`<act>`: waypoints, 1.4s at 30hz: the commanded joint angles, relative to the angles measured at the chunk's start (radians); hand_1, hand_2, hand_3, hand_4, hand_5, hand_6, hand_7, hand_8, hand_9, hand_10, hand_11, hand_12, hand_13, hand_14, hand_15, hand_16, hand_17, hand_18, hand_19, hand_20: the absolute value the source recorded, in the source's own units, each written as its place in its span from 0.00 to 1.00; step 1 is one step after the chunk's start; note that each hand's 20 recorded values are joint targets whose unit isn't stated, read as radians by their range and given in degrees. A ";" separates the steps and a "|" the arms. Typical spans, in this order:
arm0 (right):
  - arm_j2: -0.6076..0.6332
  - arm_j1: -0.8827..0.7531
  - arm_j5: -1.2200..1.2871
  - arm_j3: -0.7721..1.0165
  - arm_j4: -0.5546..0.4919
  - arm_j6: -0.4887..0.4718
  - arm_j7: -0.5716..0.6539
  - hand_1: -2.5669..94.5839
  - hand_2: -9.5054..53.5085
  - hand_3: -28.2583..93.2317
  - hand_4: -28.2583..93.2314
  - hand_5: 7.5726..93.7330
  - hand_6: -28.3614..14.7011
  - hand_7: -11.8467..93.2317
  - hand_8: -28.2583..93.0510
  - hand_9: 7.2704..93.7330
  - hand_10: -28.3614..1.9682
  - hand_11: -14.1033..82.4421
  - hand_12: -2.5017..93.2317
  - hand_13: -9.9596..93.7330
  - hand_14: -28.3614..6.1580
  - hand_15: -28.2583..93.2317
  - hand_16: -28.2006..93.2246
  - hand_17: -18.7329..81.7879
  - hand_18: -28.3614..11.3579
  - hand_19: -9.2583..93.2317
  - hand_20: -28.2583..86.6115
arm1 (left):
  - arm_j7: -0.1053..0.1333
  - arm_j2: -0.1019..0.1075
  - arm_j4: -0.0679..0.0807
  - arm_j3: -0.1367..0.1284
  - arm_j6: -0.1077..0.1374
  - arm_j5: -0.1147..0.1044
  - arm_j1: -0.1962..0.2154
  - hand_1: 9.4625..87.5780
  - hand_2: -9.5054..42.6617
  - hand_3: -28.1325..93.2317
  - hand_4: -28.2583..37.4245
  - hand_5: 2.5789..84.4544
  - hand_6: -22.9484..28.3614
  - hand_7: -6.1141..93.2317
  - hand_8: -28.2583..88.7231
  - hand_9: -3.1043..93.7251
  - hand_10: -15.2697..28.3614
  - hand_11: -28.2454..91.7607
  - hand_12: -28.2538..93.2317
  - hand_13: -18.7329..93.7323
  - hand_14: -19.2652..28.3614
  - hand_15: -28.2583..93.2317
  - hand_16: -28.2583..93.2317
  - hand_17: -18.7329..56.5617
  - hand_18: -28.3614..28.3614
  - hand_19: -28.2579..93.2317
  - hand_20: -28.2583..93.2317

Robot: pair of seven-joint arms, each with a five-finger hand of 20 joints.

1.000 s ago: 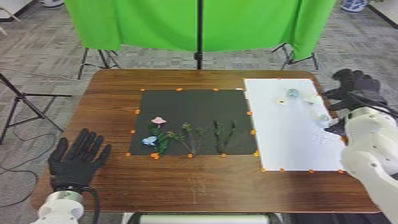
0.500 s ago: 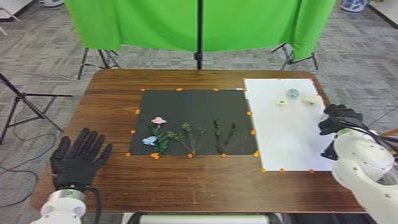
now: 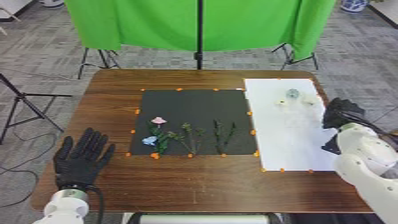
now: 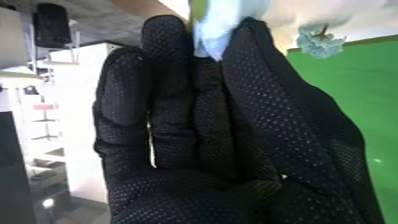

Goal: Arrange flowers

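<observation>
My right arm comes in from the bottom edge of the head view and runs up along the right side, bringing my right hand point(image 3: 345, 113) to the right edge of the tabletop point(image 3: 178, 182), beside the white sheet point(image 3: 284, 135). In the right wrist view my fingers point(image 4: 169, 105) stand up long and close together, a narrow slit of light between two of them, and my thumb point(image 4: 282, 105) leans in against them from the other side. Between their tips I pinch a pale blue flower point(image 4: 224, 22), with a bit of green stem point(image 4: 199, 9) next to it; the rest of it runs out of that view.

My left hand point(image 3: 78, 159) reaches forward at the left side of the tabletop, its fingers straight and fanned apart, holding nothing. Whether it touches the wood I cannot tell.

Between my hands lies the black mat point(image 3: 191, 105). Near its left edge are a pink flower point(image 3: 158, 120) and, below that, a blue flower point(image 3: 149, 140) with green leaves; beside them is a branching sprig point(image 3: 189, 135), then thin green stems point(image 3: 220, 137). Toward the far end of the white sheet I see a blue-green flower point(image 3: 292, 93), a small cream flower point(image 3: 281, 102) and a whitish flower point(image 3: 310, 101).
</observation>
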 commanded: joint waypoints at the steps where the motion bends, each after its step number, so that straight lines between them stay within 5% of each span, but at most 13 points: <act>1: -0.026 -0.053 0.022 -0.002 0.004 -0.022 0.013 0.67 0.00 0.76 0.00 0.65 0.61 0.37 0.25 0.79 0.56 0.25 0.44 0.73 0.65 0.54 0.53 0.56 0.23 0.86 0.50 | -0.033 -0.014 0.010 0.007 0.014 0.003 0.005 0.21 0.41 0.86 0.00 0.50 0.60 0.26 0.15 0.42 0.69 0.48 0.33 0.41 0.71 0.63 0.19 0.17 0.76 0.55 0.39; 10: -0.024 -0.072 0.016 0.007 -0.024 0.034 0.019 0.71 0.00 0.78 0.00 0.69 0.63 0.44 0.28 0.82 0.60 0.33 0.54 0.76 0.68 0.58 0.57 0.56 0.23 0.88 0.53 | -0.037 -0.025 0.005 0.006 0.026 -0.008 0.031 0.21 0.41 0.86 0.00 0.50 0.60 0.26 0.15 0.42 0.69 0.48 0.33 0.42 0.71 0.63 0.19 0.17 0.76 0.55 0.39; 18: -0.012 -0.104 0.008 0.039 -0.154 0.121 -0.008 0.71 0.00 0.80 0.00 0.71 0.64 0.50 0.33 0.83 0.60 0.35 0.56 0.77 0.68 0.59 0.60 0.57 0.23 0.87 0.55 | -0.033 -0.024 0.004 0.005 0.019 -0.007 0.034 0.21 0.41 0.86 0.00 0.50 0.60 0.26 0.15 0.42 0.69 0.48 0.33 0.42 0.71 0.63 0.19 0.17 0.76 0.55 0.39; 27: -0.100 0.042 0.096 -0.079 -0.285 0.156 -0.066 0.71 0.00 0.81 0.00 0.71 0.63 0.50 0.34 0.83 0.59 0.35 0.57 0.77 0.67 0.59 0.60 0.58 0.23 0.87 0.55 | -0.031 -0.020 0.000 0.000 0.014 -0.006 0.046 0.21 0.42 0.86 0.00 0.50 0.60 0.26 0.15 0.42 0.69 0.48 0.33 0.42 0.71 0.63 0.19 0.17 0.76 0.56 0.39; 35: -0.324 0.330 0.148 -0.396 -0.219 0.074 -0.166 0.71 0.00 0.81 0.00 0.71 0.62 0.50 0.35 0.83 0.59 0.35 0.57 0.76 0.68 0.59 0.60 0.58 0.24 0.87 0.56 | -0.026 -0.025 -0.001 -0.002 0.020 -0.007 0.047 0.21 0.42 0.86 0.00 0.50 0.60 0.26 0.15 0.42 0.69 0.48 0.33 0.42 0.71 0.63 0.19 0.17 0.76 0.56 0.39; 42: -0.522 0.461 0.118 -0.567 -0.077 -0.024 -0.254 0.70 0.00 0.81 0.00 0.70 0.63 0.50 0.34 0.83 0.59 0.36 0.57 0.76 0.68 0.60 0.60 0.59 0.26 0.87 0.56 | -0.025 -0.009 0.002 0.014 0.028 -0.008 0.025 0.21 0.42 0.86 0.00 0.50 0.60 0.26 0.15 0.42 0.69 0.48 0.33 0.42 0.71 0.63 0.19 0.17 0.76 0.56 0.39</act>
